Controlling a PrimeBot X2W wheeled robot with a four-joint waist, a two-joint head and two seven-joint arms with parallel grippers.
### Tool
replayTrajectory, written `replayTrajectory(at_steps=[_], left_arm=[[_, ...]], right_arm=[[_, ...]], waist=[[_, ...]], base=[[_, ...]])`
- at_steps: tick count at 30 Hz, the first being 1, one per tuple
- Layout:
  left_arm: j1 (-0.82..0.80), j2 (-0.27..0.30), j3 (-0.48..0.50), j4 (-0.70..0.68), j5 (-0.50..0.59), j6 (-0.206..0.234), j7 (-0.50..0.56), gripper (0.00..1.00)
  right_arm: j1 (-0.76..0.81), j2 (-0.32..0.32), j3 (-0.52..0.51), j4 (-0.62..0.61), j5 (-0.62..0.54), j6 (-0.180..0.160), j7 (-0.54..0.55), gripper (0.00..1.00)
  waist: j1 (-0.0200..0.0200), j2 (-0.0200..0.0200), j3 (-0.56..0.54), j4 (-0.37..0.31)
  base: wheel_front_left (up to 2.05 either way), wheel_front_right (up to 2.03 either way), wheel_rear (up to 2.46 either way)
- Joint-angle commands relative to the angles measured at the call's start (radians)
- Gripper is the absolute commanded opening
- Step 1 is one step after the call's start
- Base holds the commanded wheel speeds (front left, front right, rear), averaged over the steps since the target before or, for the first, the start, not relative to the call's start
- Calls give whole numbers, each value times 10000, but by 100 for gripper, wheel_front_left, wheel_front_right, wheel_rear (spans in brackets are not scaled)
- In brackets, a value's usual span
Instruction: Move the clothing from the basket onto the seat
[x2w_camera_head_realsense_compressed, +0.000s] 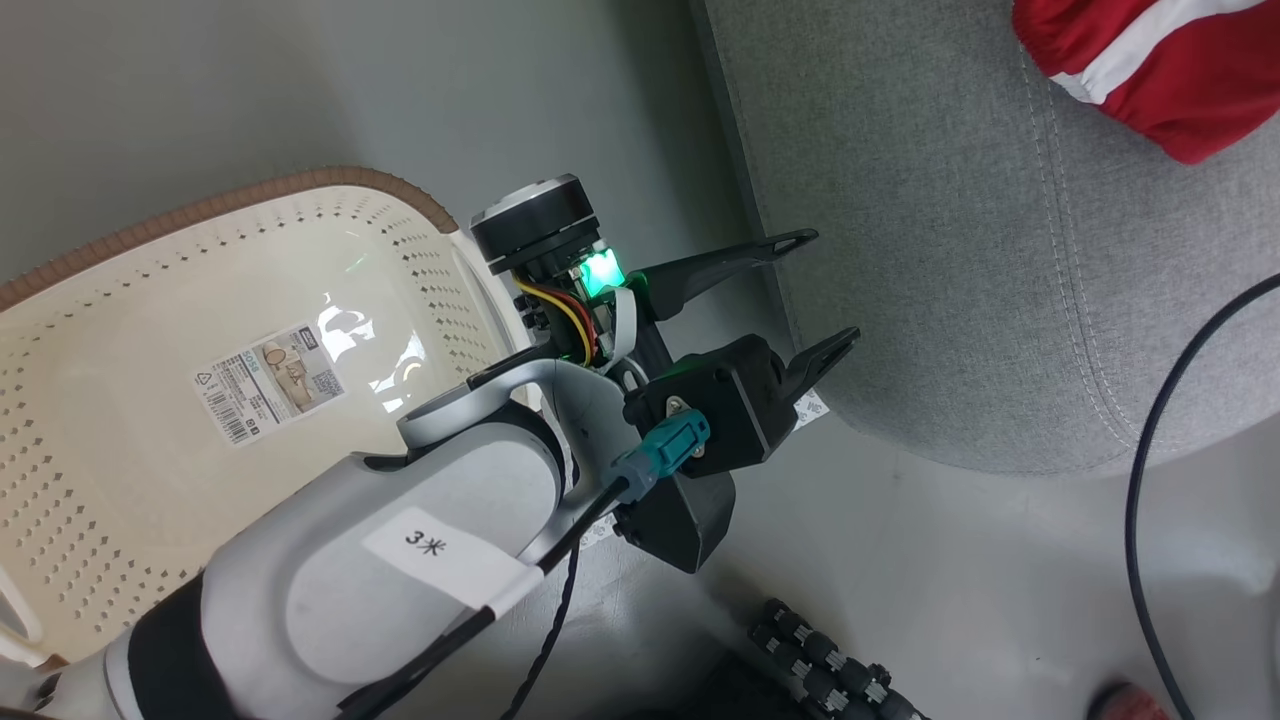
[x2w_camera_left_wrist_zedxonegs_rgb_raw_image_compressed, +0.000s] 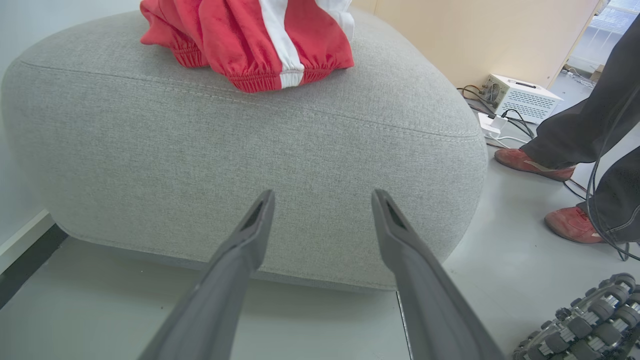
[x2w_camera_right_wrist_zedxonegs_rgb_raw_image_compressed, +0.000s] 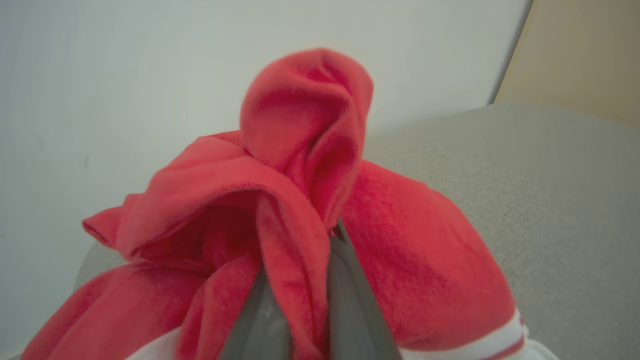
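— Checking L claw (x2w_camera_head_realsense_compressed: 835, 285) first: what's it doing?
— Spread wide, nothing btwn the fingers. Hangs low beside the seat (x2w_camera_head_realsense_compressed: 950, 250), tips aimed at its side, not touching
— R claw (x2w_camera_right_wrist_zedxonegs_rgb_raw_image_compressed: 302, 280)?
— Pressed together on a fold of the clothing (x2w_camera_right_wrist_zedxonegs_rgb_raw_image_compressed: 300, 150). Red fabric bunches up over the tips, grey seat behind
— Where's the clothing overall?
— On top of the seat, red w/ a white stripe & elastic cuffs, near the edge in left wrist view
— And the basket (x2w_camera_head_realsense_compressed: 120, 330)?
— At the left of head view, partly behind the L forearm, apart from the seat. Its bare bottom shows a barcode sticker (x2w_camera_head_realsense_compressed: 270, 385), print too small to read
— Any other writing?
— White tag (x2w_camera_head_realsense_compressed: 430, 545) on the L forearm reads "3米"
— Bkgd?
— Person's red shoes (x2w_camera_left_wrist_zedxonegs_rgb_raw_image_compressed: 532, 164) on the floor by the seat, white box (x2w_camera_left_wrist_zedxonegs_rgb_raw_image_compressed: 520, 97) w/ cables beyond
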Motion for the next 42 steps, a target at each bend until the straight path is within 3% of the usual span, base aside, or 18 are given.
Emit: replayTrajectory(at_steps=[1,6,9,10,11,12,21,27,36,42], left_arm=[[-140,37,-23,-38,85,15,30,100],[22,181,-15,-58,21,114,64,100],[110,292,11,-105,-4,168,113,100],[139,329,14,-120,-20,185,121,100],[156,372,21,-124,-38,201,121,100],[168,399,37,-128,-46,230,109,100],[525,556,357,279,-192,725,-442,100],[1227,787,932,739,-668,1407,-1159,100],[2685,478,1987,1819,-1960,2228,-2893,100],[3813,443,2834,2317,-2820,2850,-3704,100]], right_arm=[[-61,77,9,178,43,-3,-8,0],[46,466,-330,662,6,-1,-9,0],[215,556,-364,742,-102,-1,-9,22],[284,593,-295,777,-143,-1,-8,38],[324,592,-218,794,-208,-1,-9,76],[330,561,-144,798,-243,-1,-9,100],[902,738,924,294,256,-1,-9,100],[2020,749,1713,-952,424,-1,-9,100],[3915,973,2821,-2502,-418,-1,-9,100],[4718,1025,3890,-2508,-744,-1,-9,100]], waist=[[-2,-2,5,-8],[-2,-2,-57,-66],[-2,-2,-117,-107],[-2,-2,-154,-117],[-2,-2,-195,-126],[-2,-2,-240,-131],[-2,-2,-1150,-324],[-2,-2,-2239,-237],[-2,-2,-4285,517],[-2,-2,-5528,1116]], base=[[0,0,0],[0,0,0],[0,0,0],[0,0,0],[0,0,0],[0,0,0],[0,0,0],[0,0,0],[0,0,0],[0,0,0]])
